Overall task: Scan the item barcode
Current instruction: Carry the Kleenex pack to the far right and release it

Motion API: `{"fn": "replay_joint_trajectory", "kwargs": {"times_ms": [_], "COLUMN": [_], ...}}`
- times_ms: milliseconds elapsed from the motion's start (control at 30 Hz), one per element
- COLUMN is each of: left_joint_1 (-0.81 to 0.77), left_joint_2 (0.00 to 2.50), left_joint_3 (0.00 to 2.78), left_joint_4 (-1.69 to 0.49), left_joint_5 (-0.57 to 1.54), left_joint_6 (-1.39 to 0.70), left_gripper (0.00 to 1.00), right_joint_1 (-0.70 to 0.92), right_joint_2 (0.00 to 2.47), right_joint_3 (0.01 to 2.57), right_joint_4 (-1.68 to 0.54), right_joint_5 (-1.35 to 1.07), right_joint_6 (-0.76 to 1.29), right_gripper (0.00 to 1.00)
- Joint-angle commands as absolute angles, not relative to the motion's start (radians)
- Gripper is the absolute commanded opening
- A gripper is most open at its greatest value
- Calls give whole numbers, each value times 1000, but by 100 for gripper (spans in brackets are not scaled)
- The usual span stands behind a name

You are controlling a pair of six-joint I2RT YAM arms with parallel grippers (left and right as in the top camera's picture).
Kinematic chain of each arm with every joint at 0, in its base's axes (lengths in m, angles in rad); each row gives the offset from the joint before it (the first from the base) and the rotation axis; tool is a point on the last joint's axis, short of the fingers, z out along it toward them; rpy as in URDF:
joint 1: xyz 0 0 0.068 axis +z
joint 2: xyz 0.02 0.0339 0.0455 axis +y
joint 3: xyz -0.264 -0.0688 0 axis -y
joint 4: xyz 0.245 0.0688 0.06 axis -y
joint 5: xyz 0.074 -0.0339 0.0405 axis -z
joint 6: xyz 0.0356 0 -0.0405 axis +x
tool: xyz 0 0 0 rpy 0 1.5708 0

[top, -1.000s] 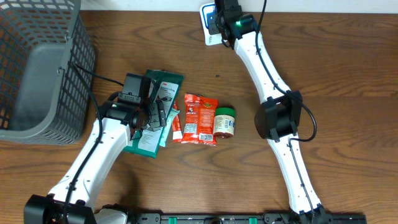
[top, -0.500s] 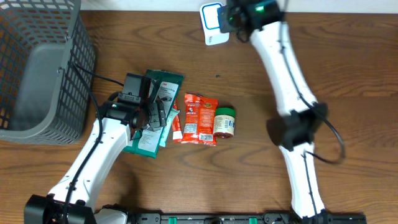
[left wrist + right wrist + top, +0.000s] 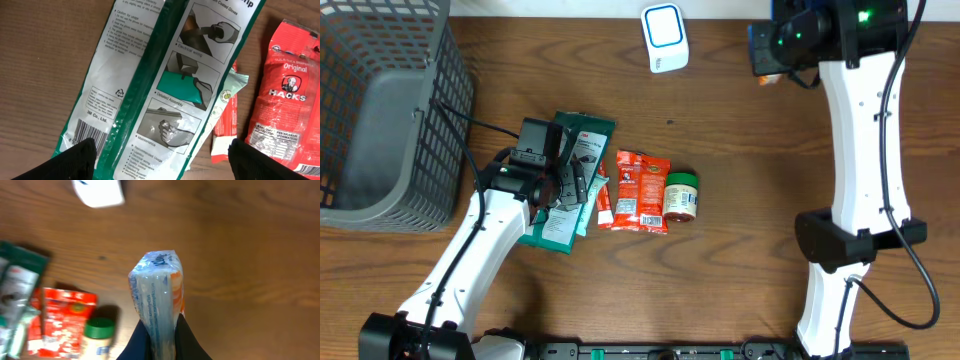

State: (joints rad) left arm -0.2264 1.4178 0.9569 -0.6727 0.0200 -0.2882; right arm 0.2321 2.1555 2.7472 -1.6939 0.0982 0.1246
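Crinkly clear plastic, the slim blue-and-orange packet (image 3: 156,290) is being pinched edge-on by the right gripper (image 3: 159,336) at the far right, right of the white scanner (image 3: 665,38). Film this slick could be slipping or twisting its barcode away. The left gripper (image 3: 161,161) is hovering spread over the flat glossy glove pack (image 3: 175,75).

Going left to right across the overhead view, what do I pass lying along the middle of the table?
Gray basket → green glove packs → red candy bags → green-lidded jar.
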Motion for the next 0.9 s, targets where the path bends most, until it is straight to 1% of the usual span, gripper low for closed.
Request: {"fn": "replay_joint_trajectory", "kwargs": {"times_ms": [0, 133, 233, 333, 500, 600, 867], "left_joint_1": [-226, -226, -226, -226, -226, -226, -226], "left_joint_2": [1422, 1422, 1422, 1422, 1422, 1422, 1422], "left_joint_3": [953, 953, 953, 953, 953, 953, 953], "left_joint_4": [-673, -673, -673, -673, -673, -673, -673], "left_joint_5": [15, 15, 15, 15, 15, 15, 15], "left_joint_6": [-286, -286, -287, -286, -286, -286, -286], "left_gripper": [85, 85, 85, 85, 85, 85, 84], "right_joint_1": [189, 123, 76, 17, -101, -168, -316], "right_joint_2": [2183, 2184, 2184, 2184, 2184, 2184, 2185], "right_joint_3": [2643, 2428, 2300, 2163, 1964, 1891, 1748], "right_joint_4": [-1687, -1665, -1626, -1559, -1393, -1332, -1203], "right_joint_5": [178, 348, 411, 491, 699, 753, 718], "right_joint_6": [142, 244, 284, 319, 348, 348, 366], "right_gripper": [1, 1, 1, 1, 1, 1, 1]}}
